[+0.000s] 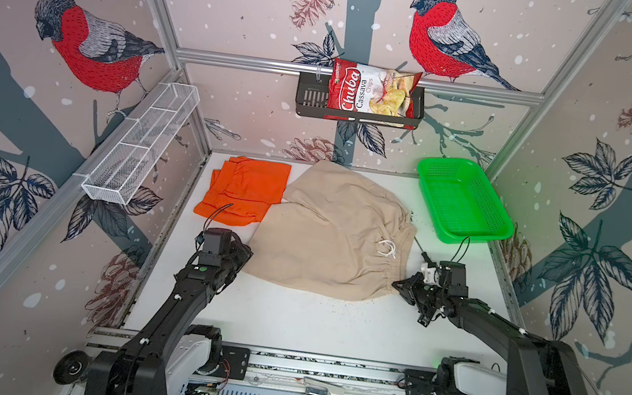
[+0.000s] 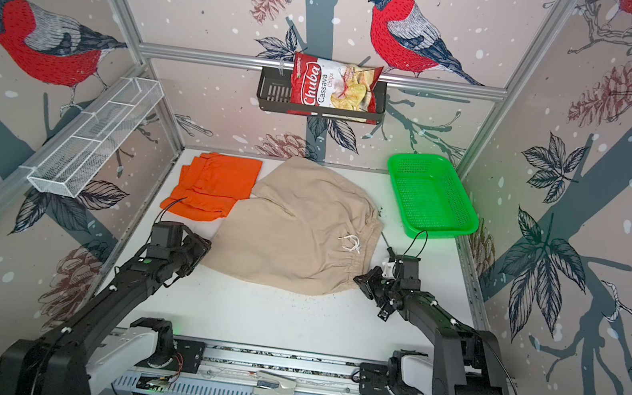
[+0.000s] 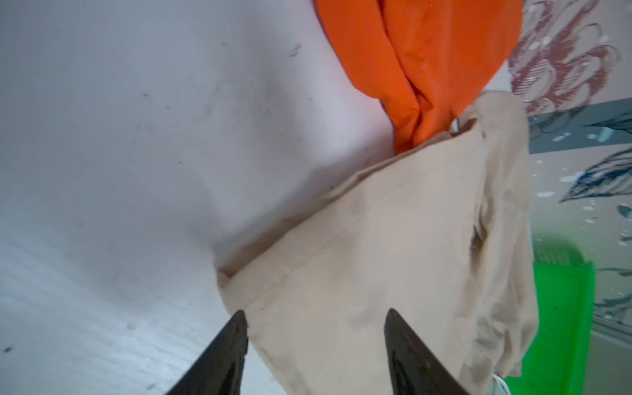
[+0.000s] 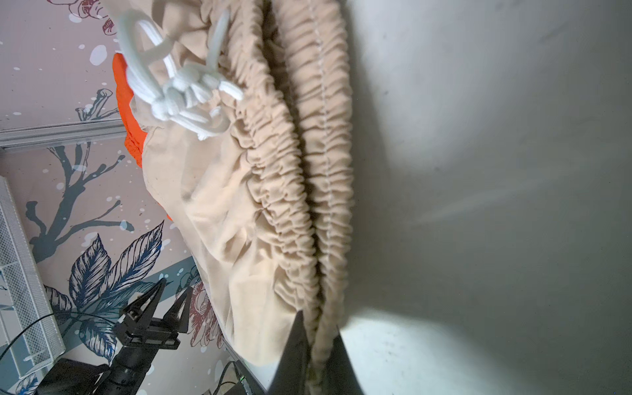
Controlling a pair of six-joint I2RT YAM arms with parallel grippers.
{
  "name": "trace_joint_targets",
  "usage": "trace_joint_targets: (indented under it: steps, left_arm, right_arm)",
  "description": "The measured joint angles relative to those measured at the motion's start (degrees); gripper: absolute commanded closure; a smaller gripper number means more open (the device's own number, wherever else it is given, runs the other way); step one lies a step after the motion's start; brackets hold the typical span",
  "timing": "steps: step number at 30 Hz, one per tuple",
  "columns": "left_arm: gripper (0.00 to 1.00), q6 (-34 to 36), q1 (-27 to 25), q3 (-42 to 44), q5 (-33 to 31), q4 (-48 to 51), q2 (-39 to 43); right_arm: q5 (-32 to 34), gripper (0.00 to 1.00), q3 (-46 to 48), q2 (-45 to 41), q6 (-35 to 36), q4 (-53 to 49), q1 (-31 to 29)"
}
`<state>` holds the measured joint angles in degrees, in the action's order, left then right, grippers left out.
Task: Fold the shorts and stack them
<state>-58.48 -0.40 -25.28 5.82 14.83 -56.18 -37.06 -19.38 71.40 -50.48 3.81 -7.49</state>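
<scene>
White tabletop (image 1: 288, 320) carries beige shorts (image 1: 335, 230) spread at its middle, touching the folded orange shorts (image 1: 248, 189). Pinching the waistband is the right hand (image 4: 318, 323), clamped tight; the left hand (image 3: 316, 313) gapes over a hem corner. Folding the beige pair seems in hand: the left should close, then both lift.

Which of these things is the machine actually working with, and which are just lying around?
In the job: beige shorts, orange shorts, right gripper pinching the beige waistband, left gripper open at its hem.
Lying about: green basket, chips bag, black shelf, white wire rack.
</scene>
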Motion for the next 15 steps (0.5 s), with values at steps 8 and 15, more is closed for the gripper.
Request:
trace_joint_targets:
  steps: [8,15]
  left_arm:
    - [0.47,0.48,0.24,-0.98,-1.14,1.27,-5.57]
    - [0.54,1.38,0.24,-0.94,-1.57,1.14,-7.69]
  right_arm:
    - [0.0,0.89,-0.11,0.02,0.85,-0.92,0.0]
    - [0.0,0.89,-0.31,0.02,1.01,-1.27,0.0]
